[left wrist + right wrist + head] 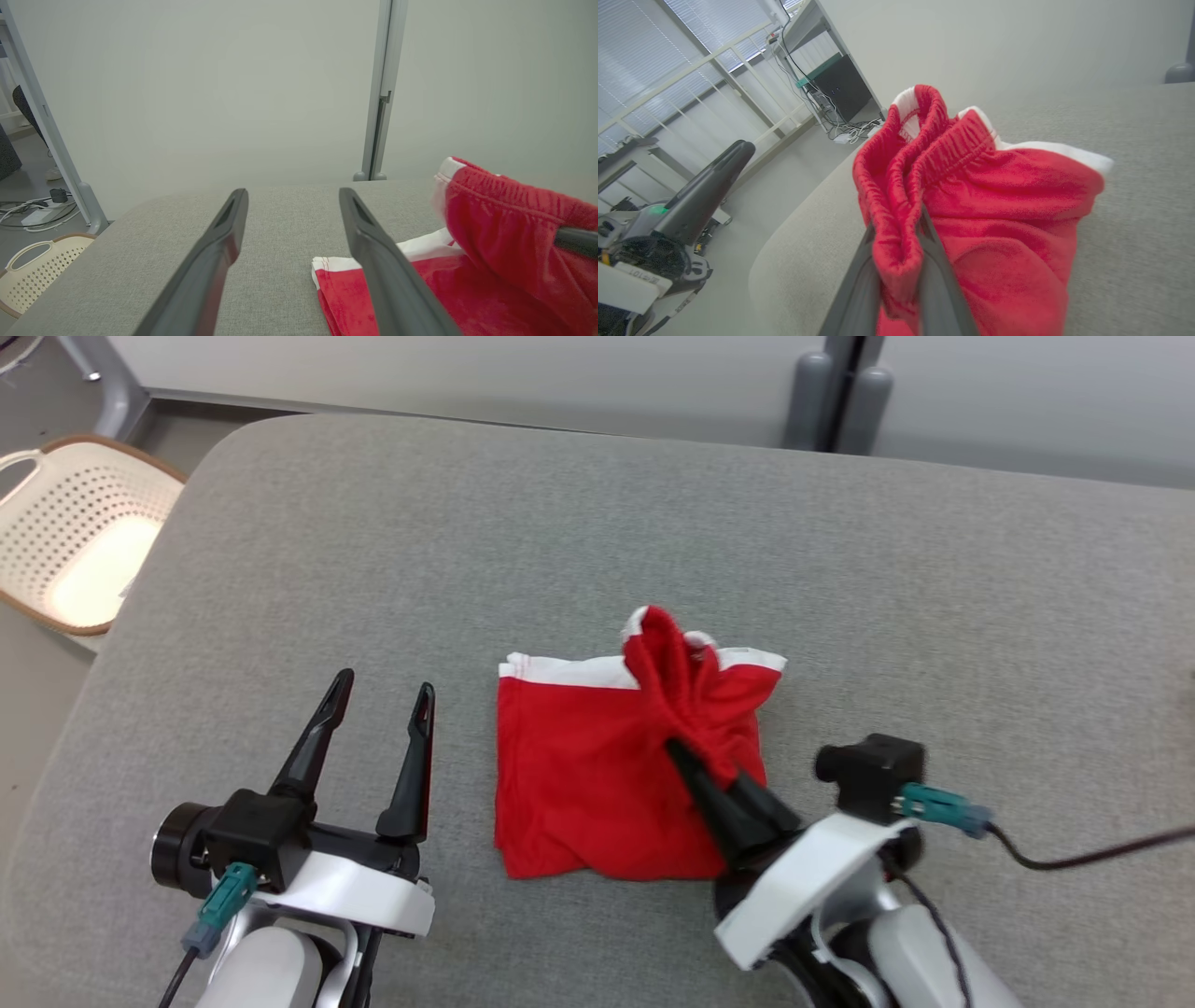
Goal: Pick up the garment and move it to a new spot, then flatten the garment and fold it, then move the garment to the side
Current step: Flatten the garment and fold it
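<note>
Grey fabric-covered table (560, 523), rounded corners, pale wall panels behind its far edge. Garment (597, 784) is red with a white band along its far edge and lies folded to a rough square on the near half of the table, slightly right of centre. Right gripper (702, 763) comes in from the near right, its fingers clenched on a bunch of the red cloth at the garment's right side. The right wrist view shows the gathered, elastic-ribbed edge pinched between the two dark fingers (859, 280). The pinched part stands up in a peak above the flat remainder, with white trim showing at its top, while the left and near portions lie flat on the table. Left gripper (385, 686) is to the left of the garment, apart from it, fingers spread wide with nothing between them — bare table surface shows through the gap in the left wrist view. A cream perforated basket (75, 541) with a brown rim sits on the floor off the table's far left corner.
</note>
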